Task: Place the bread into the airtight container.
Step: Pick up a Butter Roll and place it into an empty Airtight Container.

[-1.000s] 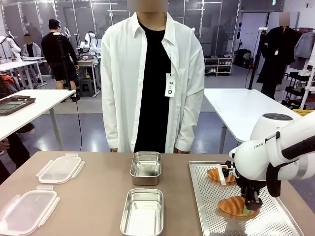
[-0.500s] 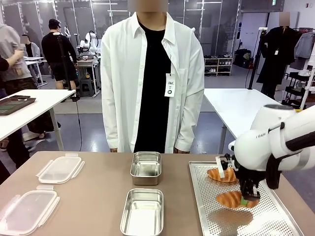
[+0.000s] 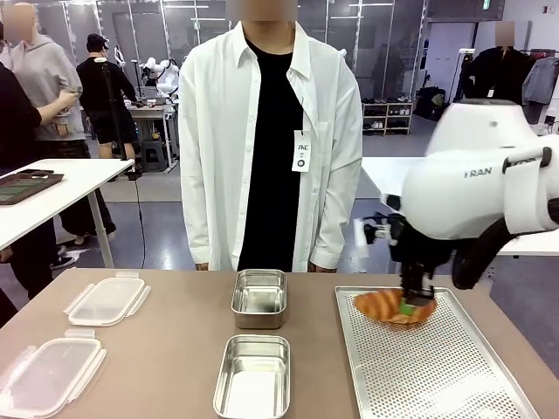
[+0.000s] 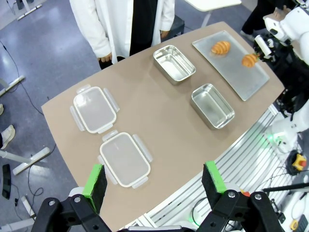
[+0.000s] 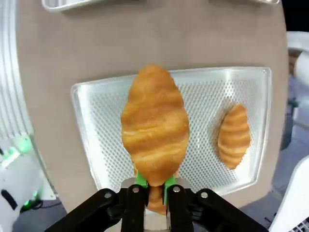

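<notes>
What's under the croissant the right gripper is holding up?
The perforated tray, with a second croissant lying off to one side. The tray patch directly beneath the held croissant is covered in the wrist view.

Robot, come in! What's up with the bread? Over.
Right fingers shut on croissant, above the tray. Left fingers open, high over table. Second croissant on tray. Containers open, nothing blocking.
</notes>
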Controlling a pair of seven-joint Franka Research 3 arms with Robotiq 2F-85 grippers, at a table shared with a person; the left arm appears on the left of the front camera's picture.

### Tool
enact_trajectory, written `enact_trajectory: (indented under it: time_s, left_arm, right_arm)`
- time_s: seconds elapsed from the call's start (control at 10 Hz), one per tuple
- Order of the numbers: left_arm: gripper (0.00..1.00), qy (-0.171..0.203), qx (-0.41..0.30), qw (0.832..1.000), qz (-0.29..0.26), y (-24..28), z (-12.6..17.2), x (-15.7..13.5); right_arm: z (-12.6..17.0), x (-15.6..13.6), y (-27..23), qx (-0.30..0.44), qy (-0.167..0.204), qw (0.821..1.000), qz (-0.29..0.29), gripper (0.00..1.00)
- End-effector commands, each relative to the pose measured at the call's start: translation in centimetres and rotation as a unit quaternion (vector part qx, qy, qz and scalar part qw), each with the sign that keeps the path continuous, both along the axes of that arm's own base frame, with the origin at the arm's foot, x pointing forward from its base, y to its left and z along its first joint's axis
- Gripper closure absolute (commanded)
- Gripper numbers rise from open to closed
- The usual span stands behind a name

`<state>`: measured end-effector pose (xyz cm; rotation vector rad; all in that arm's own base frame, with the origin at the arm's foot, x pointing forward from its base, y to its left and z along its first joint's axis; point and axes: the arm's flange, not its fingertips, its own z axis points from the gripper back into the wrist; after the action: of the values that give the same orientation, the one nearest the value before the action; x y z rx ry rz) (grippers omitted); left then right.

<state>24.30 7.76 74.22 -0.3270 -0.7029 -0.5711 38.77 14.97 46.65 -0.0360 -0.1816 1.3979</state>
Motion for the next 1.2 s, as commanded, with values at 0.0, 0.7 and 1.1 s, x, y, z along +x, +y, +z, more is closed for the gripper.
enact_trajectory:
  time_s: [0.0,0.7,1.1]
  left_arm:
    - [0.00,-0.001,0.005,1.000,-0.006,0.0,0.1,-0.1]
    - [0.00,-0.001,0.005,1.000,-0.006,0.0,0.1,-0.1]
    - [0.00,-0.001,0.005,1.000,-0.006,0.0,0.1,-0.1]
  right_arm:
    - [0.3,-1.2,5.9,-0.010,-0.005,1.000,-0.019,0.86]
    - [-4.1,-3.8,20.9,0.009,-0.026,0.998,-0.058,0.86]
    - [-3.8,-4.0,20.1,0.012,-0.014,0.999,-0.038,0.86]
